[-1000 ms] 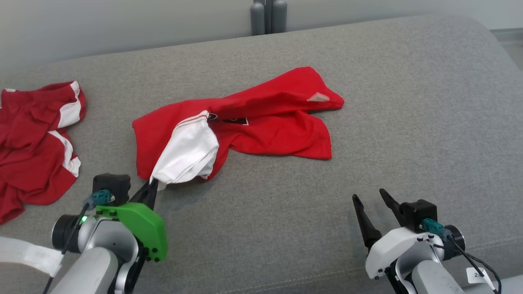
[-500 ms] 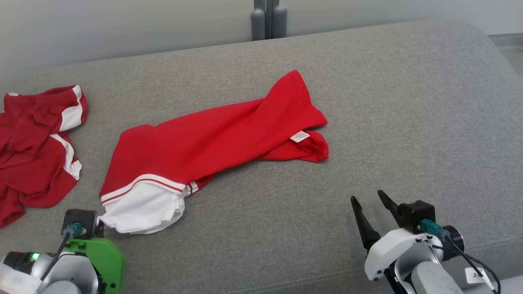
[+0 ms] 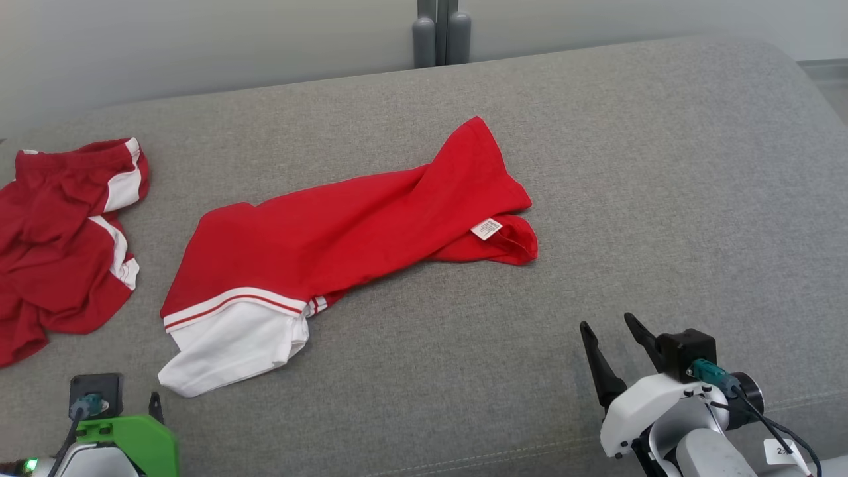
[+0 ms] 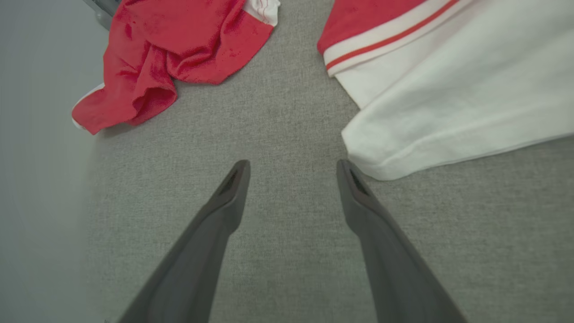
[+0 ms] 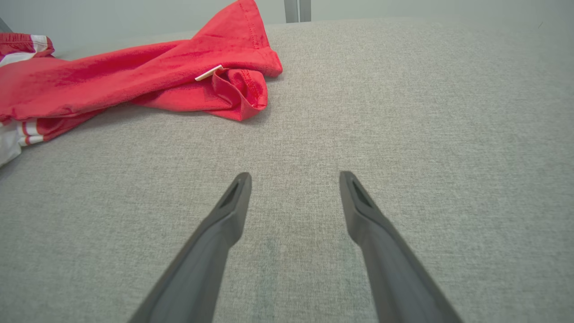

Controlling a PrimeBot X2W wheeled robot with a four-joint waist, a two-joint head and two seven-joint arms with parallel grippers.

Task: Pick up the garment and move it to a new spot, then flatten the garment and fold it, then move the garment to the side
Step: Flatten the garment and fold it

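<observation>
The garment (image 3: 344, 232) is a red shirt with a white, red-striped sleeve, lying stretched diagonally across the grey cushion (image 3: 662, 199). Its white sleeve end (image 4: 448, 89) rests just ahead and to the right of my left gripper (image 4: 293, 168), which is open and holds nothing. In the head view that gripper's green wrist housing (image 3: 126, 437) sits at the lower left corner, below the sleeve. My right gripper (image 3: 613, 331) stands open over bare cushion at the lower right, well short of the garment's bunched red hem with its white label (image 5: 233, 85).
A second red and white garment (image 3: 59, 245) lies crumpled at the far left, also ahead and left of the left gripper (image 4: 179, 40). Two grey posts (image 3: 437, 36) stand behind the cushion's back edge. The cushion's rounded edge falls away at the far right.
My left gripper dragged the white sleeve toward the near left, pulling the garment out long, then let go, opened and backed off. The right gripper stayed open and still.
</observation>
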